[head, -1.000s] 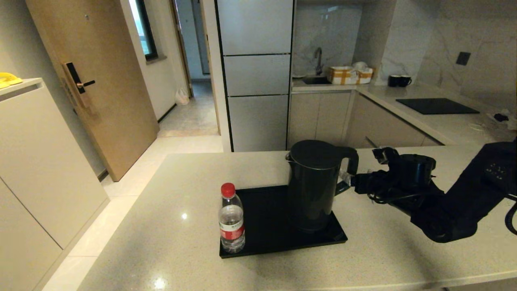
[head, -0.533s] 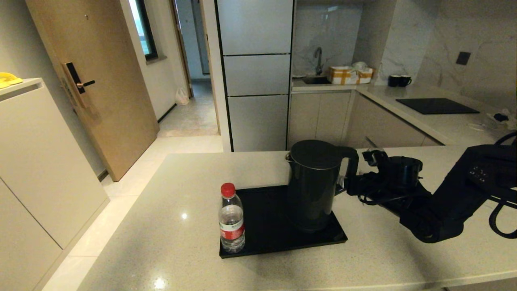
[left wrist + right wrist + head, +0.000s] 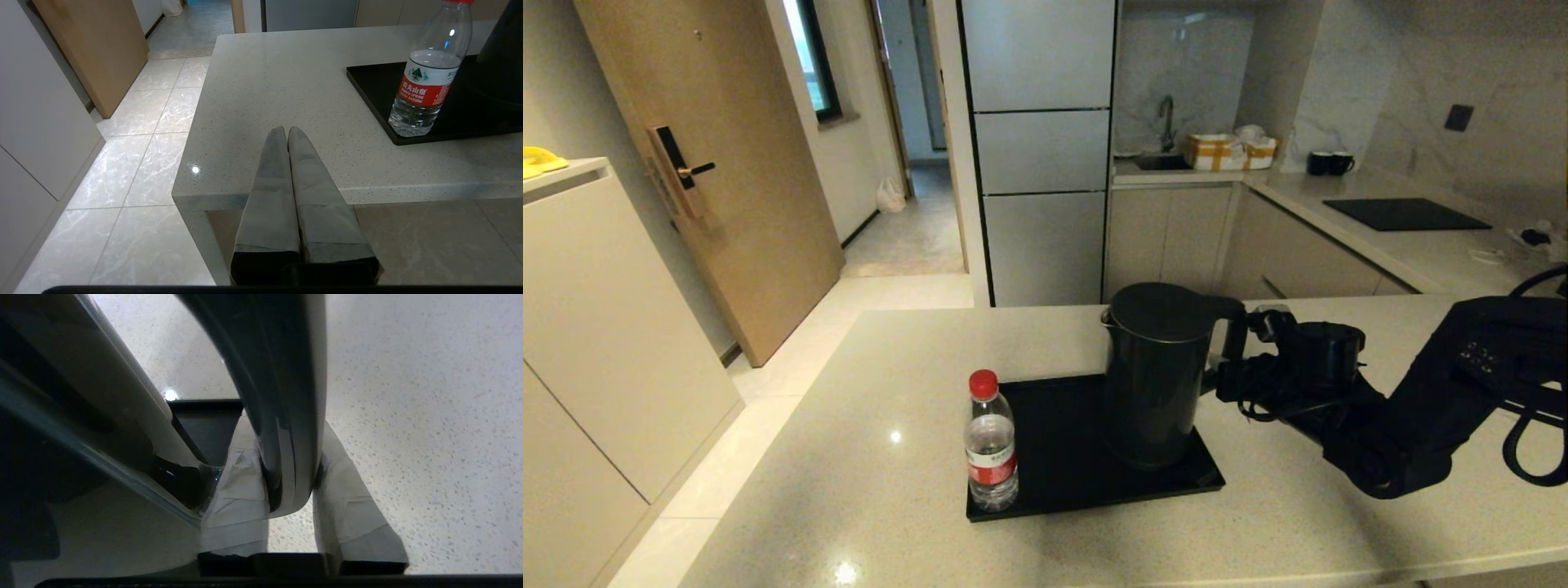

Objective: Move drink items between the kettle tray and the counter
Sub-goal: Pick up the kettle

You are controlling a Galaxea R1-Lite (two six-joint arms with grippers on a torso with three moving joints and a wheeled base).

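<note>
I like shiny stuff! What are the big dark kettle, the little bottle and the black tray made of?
The kettle looks like glossy dark plastic or coated metal; its side reflects light. The bottle is clear thin plastic, see-through, with a red label. The tray looks like glossy black plastic, though I can't be sure.

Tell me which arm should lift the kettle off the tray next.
Right. The right pincer already straddles the kettle handle, a finger on each side. The left pincer is shut, hanging off the counter edge, nearer the water bottle.
</note>
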